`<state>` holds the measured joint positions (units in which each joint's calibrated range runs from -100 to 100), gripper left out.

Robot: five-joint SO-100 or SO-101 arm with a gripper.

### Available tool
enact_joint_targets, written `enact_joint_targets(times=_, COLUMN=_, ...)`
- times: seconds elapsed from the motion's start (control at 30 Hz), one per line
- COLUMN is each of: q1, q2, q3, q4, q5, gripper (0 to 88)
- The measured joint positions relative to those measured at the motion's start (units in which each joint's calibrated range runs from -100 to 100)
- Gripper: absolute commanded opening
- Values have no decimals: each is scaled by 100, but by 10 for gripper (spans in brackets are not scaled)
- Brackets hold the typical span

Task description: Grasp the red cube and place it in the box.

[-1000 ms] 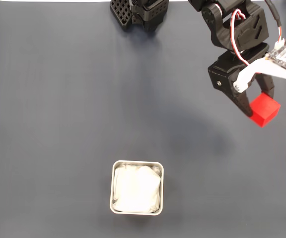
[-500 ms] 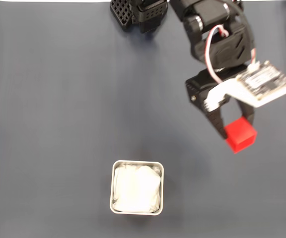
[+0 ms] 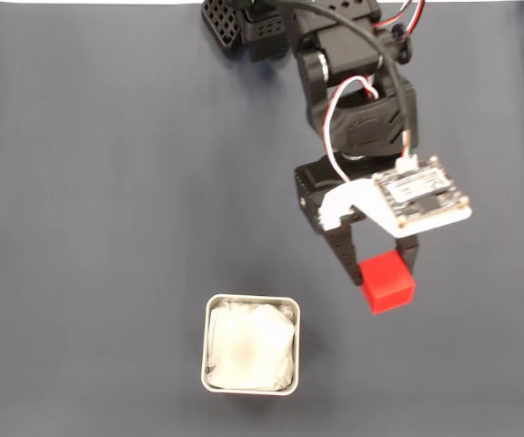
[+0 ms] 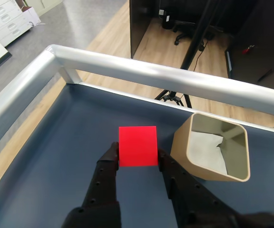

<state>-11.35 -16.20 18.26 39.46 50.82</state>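
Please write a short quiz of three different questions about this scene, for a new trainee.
1. True or false: the red cube already lies inside the box.
2. In the fixed view, on which side of the box is the red cube: A) left, B) right?
3. What lines the inside of the box?

Key:
1. False. The gripper holds it between its fingers, above the dark mat.
2. B, right and a little higher in the picture.
3. A white, soft-looking lining.

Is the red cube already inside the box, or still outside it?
Outside. The gripper holds the red cube beside the box, which contains only its white lining.
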Motion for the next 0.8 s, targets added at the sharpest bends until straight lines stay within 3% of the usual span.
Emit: enact_joint_targets(times=0.8, q1=868, q2=808, q3=-497, q4=0, q5=-5, gripper=118)
